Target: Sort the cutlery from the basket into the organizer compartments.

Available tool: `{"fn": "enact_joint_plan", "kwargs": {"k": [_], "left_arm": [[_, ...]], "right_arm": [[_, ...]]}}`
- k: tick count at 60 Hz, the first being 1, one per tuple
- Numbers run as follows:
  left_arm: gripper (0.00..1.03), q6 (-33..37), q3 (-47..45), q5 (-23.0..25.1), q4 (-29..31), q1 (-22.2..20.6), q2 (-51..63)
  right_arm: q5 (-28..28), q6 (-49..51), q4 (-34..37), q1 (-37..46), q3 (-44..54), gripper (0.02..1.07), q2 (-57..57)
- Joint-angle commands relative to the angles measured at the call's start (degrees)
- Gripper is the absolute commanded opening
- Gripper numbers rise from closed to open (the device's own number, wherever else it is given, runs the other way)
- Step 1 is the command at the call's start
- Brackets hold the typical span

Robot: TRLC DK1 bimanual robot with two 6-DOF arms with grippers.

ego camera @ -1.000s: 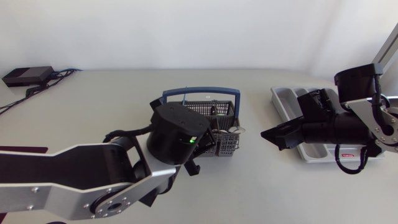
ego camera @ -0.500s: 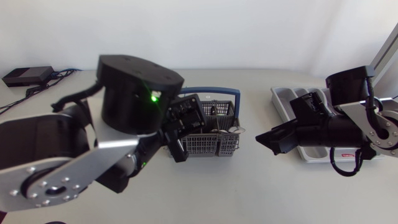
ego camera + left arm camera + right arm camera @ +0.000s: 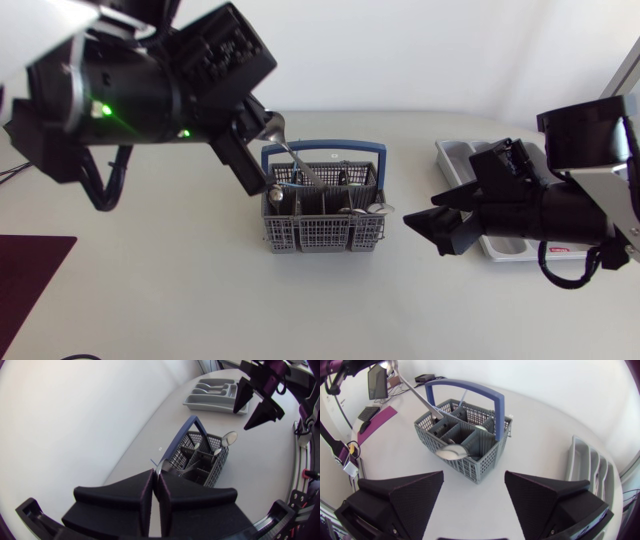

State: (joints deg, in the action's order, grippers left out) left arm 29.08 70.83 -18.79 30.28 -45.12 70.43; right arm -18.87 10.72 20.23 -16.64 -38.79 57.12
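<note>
The left tool (image 3: 266,152) hangs high above the counter (image 3: 150,300), over the rear corner of the cutlery basket (image 3: 325,238) on the left arm's side. Its fingers are pressed together, pinching one end of a long silver utensil (image 3: 298,160). In the left wrist view the fingers (image 3: 125,505) leave only a thin slit, with the utensil's rounded end showing at their tips. The utensil slants down from the tool, and its lower end meets the top of a rear compartment. The pictures do not show whether it has cleared the basket.

The grey mesh basket with its blue handle (image 3: 322,147) stands near the middle of the counter and holds more cutlery. A spoon (image 3: 377,208) pokes out at the side facing the right arm.

The right tool (image 3: 425,228) hovers well above the counter just beside that side of the basket. Its fingers are spread wide with nothing between them. The grey organizer (image 3: 455,155) lies behind it, partly under the right arm.
</note>
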Motion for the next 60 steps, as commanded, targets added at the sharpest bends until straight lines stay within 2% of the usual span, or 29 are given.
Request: {"fn": "enact_joint_plan", "kwargs": {"k": [1,7,17,27,36,46,60], "left_arm": [[0.04,-5.2,5.2,2.3,2.7,1.0,0.8],[0.04,-10.3,9.8,6.7,8.0,2.5,3.5],[0.04,-16.2,14.4,12.1,13.0,3.6,7.6],[0.04,-21.2,17.3,17.0,15.2,4.3,12.2],[0.04,-25.6,20.4,23.5,17.4,5.7,16.8],[0.04,-26.6,21.3,24.3,17.1,5.5,18.2],[0.04,-25.6,24.6,24.3,19.6,6.3,15.4]], "right_arm": [[1.6,-0.2,1.2,-2.7,-1.9,0.91,-2.0],[2.5,-1.1,1.3,-5.5,-3.5,0.91,-3.8],[6.8,-1.0,0.2,-11.7,-5.5,0.91,-5.4],[11.9,0.7,-3.7,-18.4,-5.4,0.91,-5.9],[15.6,2.7,-8.5,-22.0,-3.6,0.91,-5.9],[19.6,5.1,-13.5,-24.1,-0.5,0.9,-5.5],[20.7,5.5,-13.9,-24.4,1.4,0.9,-6.0]]}}
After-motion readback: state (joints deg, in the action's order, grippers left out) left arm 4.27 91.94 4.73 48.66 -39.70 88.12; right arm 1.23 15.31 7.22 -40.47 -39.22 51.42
